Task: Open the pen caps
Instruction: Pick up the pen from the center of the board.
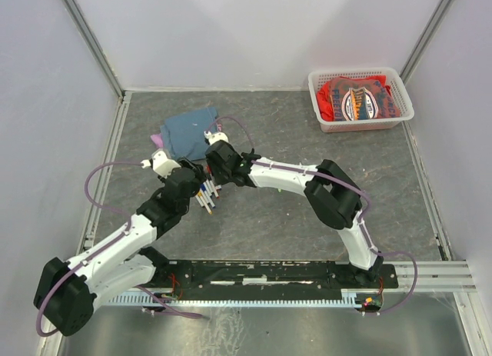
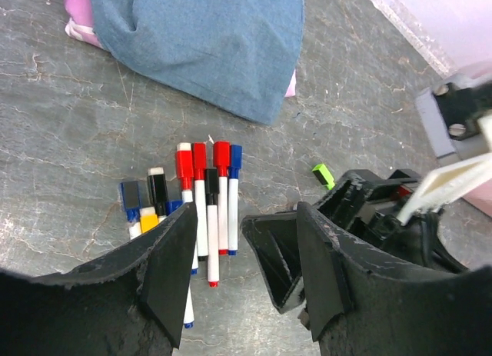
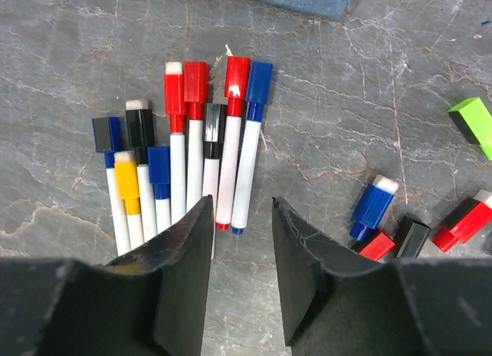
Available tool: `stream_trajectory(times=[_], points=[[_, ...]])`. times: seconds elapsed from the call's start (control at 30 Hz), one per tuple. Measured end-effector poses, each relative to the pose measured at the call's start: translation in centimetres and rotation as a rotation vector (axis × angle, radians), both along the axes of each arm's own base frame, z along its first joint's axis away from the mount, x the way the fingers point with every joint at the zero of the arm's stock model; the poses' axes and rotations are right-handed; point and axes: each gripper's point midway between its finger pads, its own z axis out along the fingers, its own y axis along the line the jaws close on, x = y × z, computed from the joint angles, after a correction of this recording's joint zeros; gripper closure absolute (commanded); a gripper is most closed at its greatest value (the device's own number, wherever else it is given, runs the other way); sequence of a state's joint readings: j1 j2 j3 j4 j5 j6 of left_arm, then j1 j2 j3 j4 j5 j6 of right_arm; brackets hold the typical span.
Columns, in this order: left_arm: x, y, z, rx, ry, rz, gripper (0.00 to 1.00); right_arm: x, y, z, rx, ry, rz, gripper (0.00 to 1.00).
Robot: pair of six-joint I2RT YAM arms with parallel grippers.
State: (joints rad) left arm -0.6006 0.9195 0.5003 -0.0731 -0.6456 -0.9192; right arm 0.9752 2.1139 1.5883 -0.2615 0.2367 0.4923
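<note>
Basket (image 1: 360, 126) at back right is filled w/ red-orange printed cloth (image 1: 359, 100). L gripper (image 2: 246, 210) is seen w/ jaws apart, nothing btwn; pens (image 2: 201, 210) are laid just ahead of one finger. R gripper (image 3: 242, 208) is likewise spread, empty. Pen caps (image 3: 196, 83) are seen on barrels ahead-left, loose caps (image 3: 374, 206) scattered to the right.

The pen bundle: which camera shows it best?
Right wrist: the pen bundle is large and near, every cap colour readable. Left wrist shows it smaller, partly behind a finger. Top external catches only a few tiny barrel ends.
</note>
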Motion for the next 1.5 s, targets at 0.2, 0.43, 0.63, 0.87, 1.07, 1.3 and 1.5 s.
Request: stream_trajectory(times=[0.2, 0.43, 0.63, 0.87, 1.07, 1.3, 1.5], points=[[-0.3, 0.3, 0.4, -0.023, -0.021, 0.012, 0.39, 0.3, 0.4, -1.1, -0.024, 0.015, -0.001, 0.56], [-0.7, 0.6, 0.6, -0.037, -0.035, 0.015, 0.39, 0.5, 0.4, -2.2, -0.051, 0.024, -0.008, 0.56], [-0.7, 0.6, 0.6, -0.038, -0.036, 0.015, 0.39, 0.6, 0.1, -2.6, -0.068, 0.023, -0.017, 0.56], [-0.9, 0.7, 0.2, -0.041, -0.032, 0.018, 0.39, 0.8, 0.1, -3.0, -0.076, 0.028, -0.02, 0.56], [-0.9, 0.7, 0.4, -0.048, -0.037, 0.02, 0.39, 0.7, 0.0, -3.3, -0.083, 0.034, -0.021, 0.56], [-0.9, 0.7, 0.5, -0.052, -0.041, 0.02, 0.39, 0.7, 0.0, -3.4, -0.085, 0.035, -0.021, 0.56], [-0.9, 0.7, 0.5, -0.052, -0.041, 0.02, 0.39, 0.7, -0.1, -4.0, -0.094, 0.041, -0.023, 0.56]])
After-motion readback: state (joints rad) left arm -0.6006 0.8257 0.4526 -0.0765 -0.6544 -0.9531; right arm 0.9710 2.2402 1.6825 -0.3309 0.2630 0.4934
